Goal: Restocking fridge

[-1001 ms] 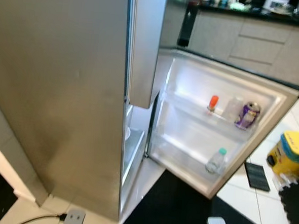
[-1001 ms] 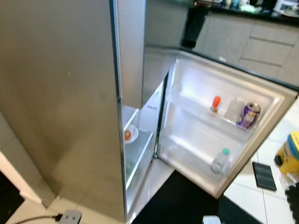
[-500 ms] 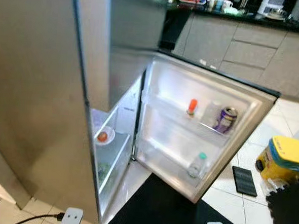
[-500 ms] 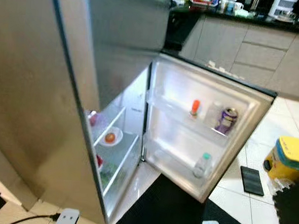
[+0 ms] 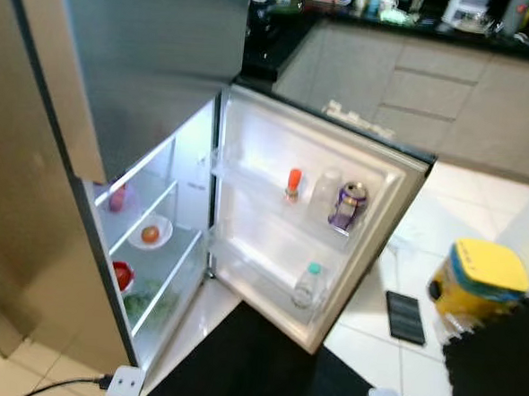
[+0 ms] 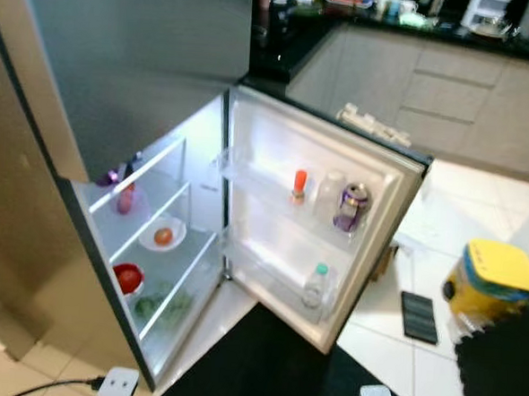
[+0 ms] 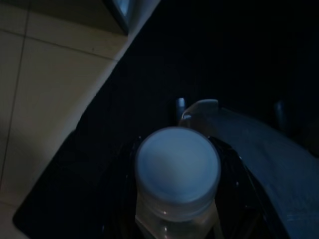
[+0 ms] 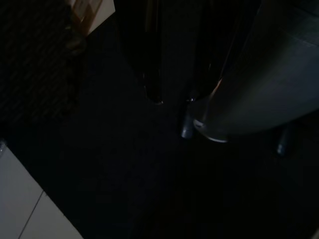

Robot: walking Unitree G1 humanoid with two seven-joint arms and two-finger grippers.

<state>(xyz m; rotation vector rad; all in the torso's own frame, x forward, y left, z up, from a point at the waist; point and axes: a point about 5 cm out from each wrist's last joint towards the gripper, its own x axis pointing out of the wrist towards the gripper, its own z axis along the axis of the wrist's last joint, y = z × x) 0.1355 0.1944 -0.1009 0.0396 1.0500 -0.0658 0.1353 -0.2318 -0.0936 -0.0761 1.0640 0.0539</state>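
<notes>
The left gripper [image 7: 177, 219] is clamped around a clear bottle [image 7: 178, 174] with a pale round cap, held low over a dark mat [image 5: 263, 368], with tiled floor [image 7: 45, 99] just beside it. The right gripper [image 8: 172, 97] hangs over the same dark mat; its two black fingers [image 8: 152, 74] sit close together, with nothing visible between them.

Nearest the robot, two white blocks [image 5: 125, 385] on its own arms hang above the floor, the left one with a black cable. The mat runs up to the foot of the open fridge [image 6: 152, 272], leaving open floor between the lit shelves and the swung-out door [image 5: 313, 219].

The fridge is smooth grey metal outside and bright white inside. Its glass shelves carry a pink thing [image 6: 124, 198] at the top, a white bowl with an orange fruit [image 6: 162, 236] below it, then a red bowl [image 6: 128, 278] and some greens [image 6: 163, 307].

The door's upper shelf holds an orange-capped bottle [image 5: 293, 184], a clear container [image 5: 323, 193] and a purple can [image 5: 347, 206]; the lower shelf holds a small water bottle [image 5: 306, 286].

To the right, on pale tiles, lie a flat black slab [image 5: 405, 316] and a yellow tub [image 5: 470, 282] with a blue band. Beyond stand grey cabinets [image 5: 433, 92] under a cluttered dark counter [image 5: 393, 13].
</notes>
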